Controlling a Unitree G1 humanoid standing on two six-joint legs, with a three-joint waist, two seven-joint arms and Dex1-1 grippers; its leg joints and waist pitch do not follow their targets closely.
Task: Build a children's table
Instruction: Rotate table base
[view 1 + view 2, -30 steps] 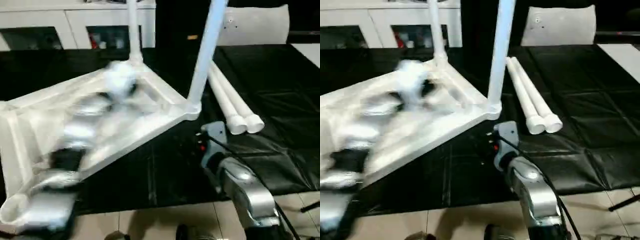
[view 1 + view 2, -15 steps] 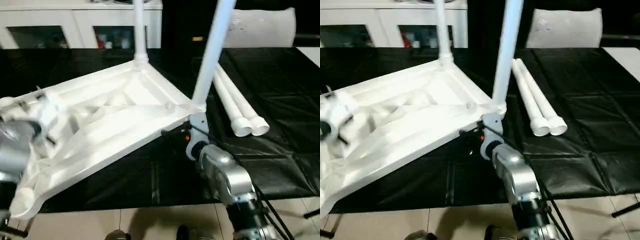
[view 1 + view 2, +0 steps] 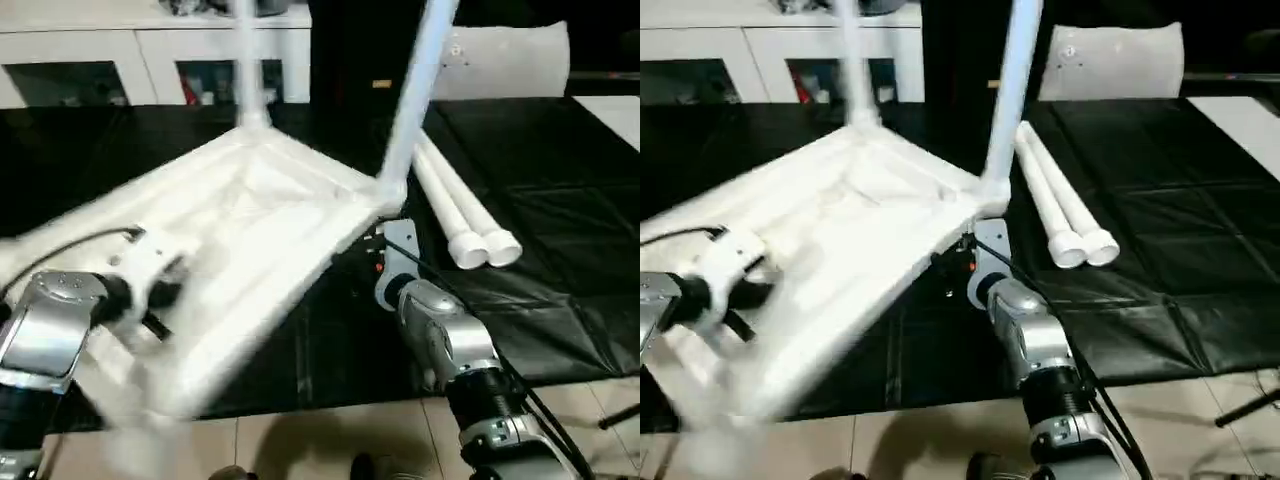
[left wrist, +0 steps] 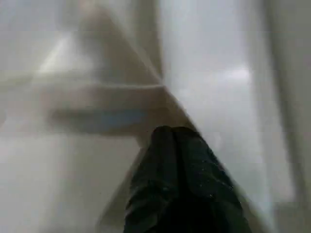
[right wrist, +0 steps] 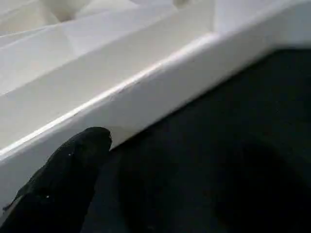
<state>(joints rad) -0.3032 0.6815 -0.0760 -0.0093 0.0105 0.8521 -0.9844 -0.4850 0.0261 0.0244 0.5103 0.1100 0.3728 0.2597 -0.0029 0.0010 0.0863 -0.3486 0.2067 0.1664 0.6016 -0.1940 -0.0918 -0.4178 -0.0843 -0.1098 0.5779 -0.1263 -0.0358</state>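
surface: black mat point(image 3: 560, 210), white cabinets point(image 3: 150, 60) behind | left gripper point(image 4: 177, 138) closed on upturned table top point(image 3: 260, 220) | right gripper point(image 5: 73, 160) spread beside its rim

Both forearms wear rounded silver shells. The right arm point(image 3: 445, 335) at lower right of the head view has a pale grey wrist block with a small red light on it, a thin black cable running along it, and a ribbed black section lower down. The left arm point(image 3: 45, 325) at lower left ends in a white wrist housing with a black cable. The fingers point(image 4: 177, 187) are matte black.
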